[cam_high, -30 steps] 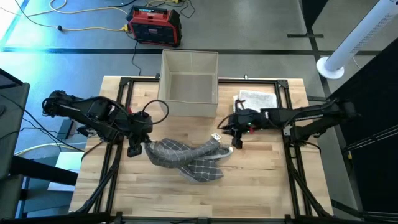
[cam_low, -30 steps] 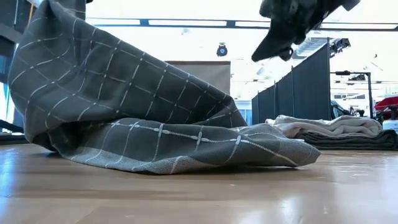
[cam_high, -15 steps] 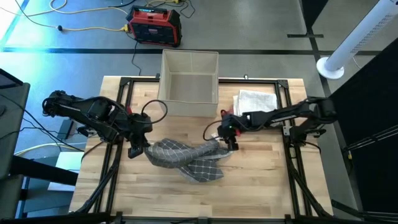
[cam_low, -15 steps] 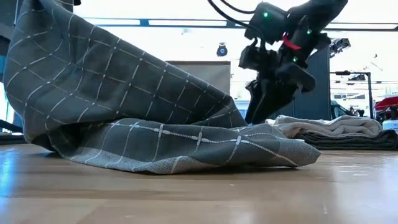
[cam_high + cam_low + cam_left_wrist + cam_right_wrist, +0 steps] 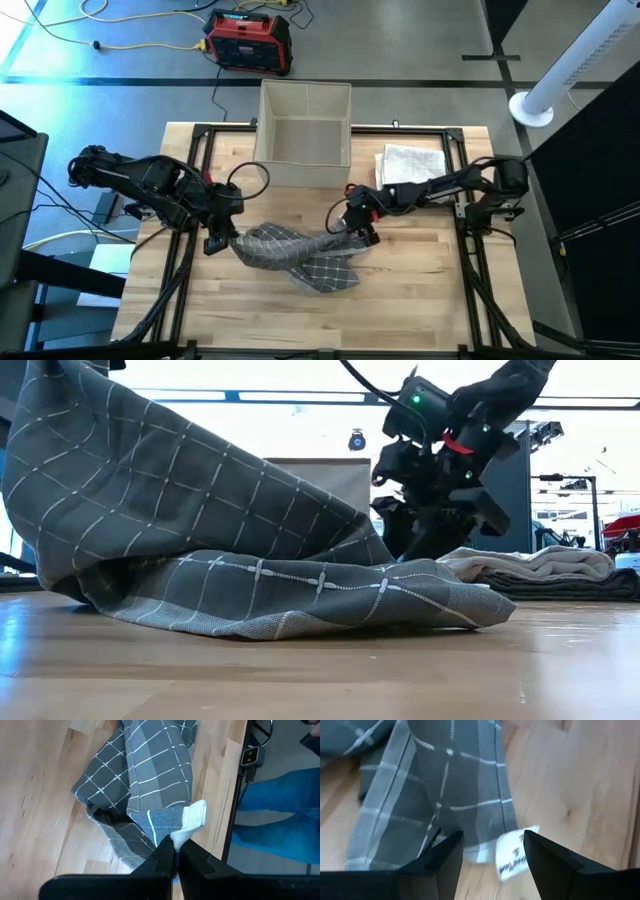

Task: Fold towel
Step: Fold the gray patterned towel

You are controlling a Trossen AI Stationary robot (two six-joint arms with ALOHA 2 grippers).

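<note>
A grey floor point(image 5: 420, 40) is lying around the wooden counter point(image 5: 420, 290) — a red-and-black box point(image 5: 249, 40) is sitting on it, a yellow cable point(image 5: 130, 42) trailing beside. Ceiling light strips point(image 5: 300, 397) are glowing over dark partition panels point(image 5: 470, 510).

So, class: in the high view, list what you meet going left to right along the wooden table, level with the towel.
Left tool → grey checked towel → right tool → right arm's elbow

Beige bin point(image 5: 305, 122) at table back; folded towels point(image 5: 413, 160) beside; red box point(image 5: 249, 41) on floor.
</note>
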